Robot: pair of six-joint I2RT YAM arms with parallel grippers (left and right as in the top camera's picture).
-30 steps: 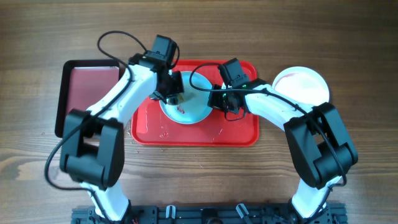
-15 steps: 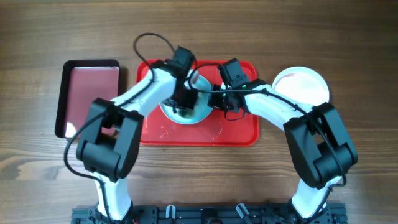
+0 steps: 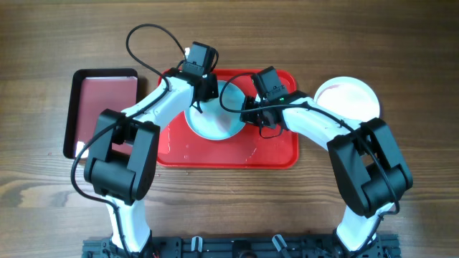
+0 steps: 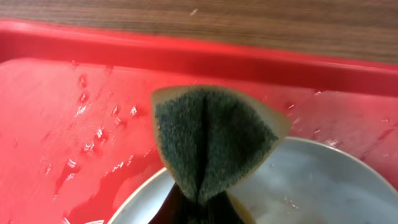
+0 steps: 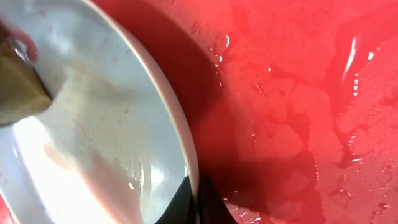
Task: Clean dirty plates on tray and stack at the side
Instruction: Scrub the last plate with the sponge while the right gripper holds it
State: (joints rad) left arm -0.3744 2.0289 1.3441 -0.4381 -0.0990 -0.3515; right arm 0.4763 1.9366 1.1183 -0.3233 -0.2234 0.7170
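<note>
A pale plate [image 3: 215,123] lies on the wet red tray [image 3: 280,154]. My right gripper [image 3: 247,115] is shut on the plate's right rim; the right wrist view shows the rim [image 5: 180,149] pinched between my fingers [image 5: 194,200]. My left gripper [image 3: 199,92] is shut on a folded sponge [image 4: 211,140], dark green with a yellow edge, held over the plate's far rim [image 4: 155,186]. Another plate [image 3: 348,100] with reddish smears sits on the table right of the tray. A third plate is not visible.
A smaller black-rimmed tray [image 3: 72,107] with a maroon floor lies left of the red tray. Water drops and puddles cover the red tray's floor [image 5: 298,93]. The table is dark wood.
My left gripper has moved with the sponge from the plate's middle back toward its far rim. The reddish specks on the plate's face are gone. The right arm has kept still.
</note>
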